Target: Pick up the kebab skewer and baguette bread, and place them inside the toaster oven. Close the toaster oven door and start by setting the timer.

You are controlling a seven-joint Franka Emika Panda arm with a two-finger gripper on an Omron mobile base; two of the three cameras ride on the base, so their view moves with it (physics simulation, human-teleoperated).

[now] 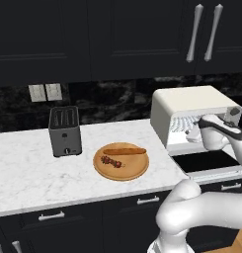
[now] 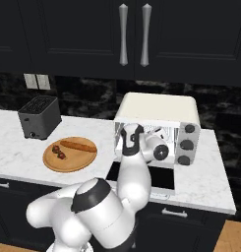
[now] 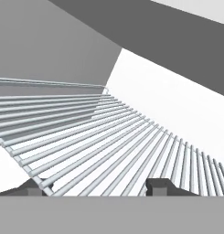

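Note:
The kebab skewer (image 1: 111, 161) (image 2: 58, 152) and the baguette bread (image 1: 124, 150) (image 2: 78, 145) lie side by side on a round wooden board (image 1: 121, 172) (image 2: 68, 165) on the counter. To their right stands the cream toaster oven (image 1: 189, 101) (image 2: 156, 106). The toaster oven door (image 1: 206, 161) (image 2: 164, 179) hangs down flat, its dark glass facing up. My gripper (image 1: 191, 132) (image 3: 97, 187) reaches into the oven mouth just above the wire rack (image 3: 95, 137). Its fingertips stand apart and hold nothing.
A small black slot toaster (image 1: 64, 131) (image 2: 39, 116) stands left of the board. The oven's knobs (image 2: 187, 145) are on its right front. Dark upper cabinets hang overhead. The marble counter's front edge runs just below the board.

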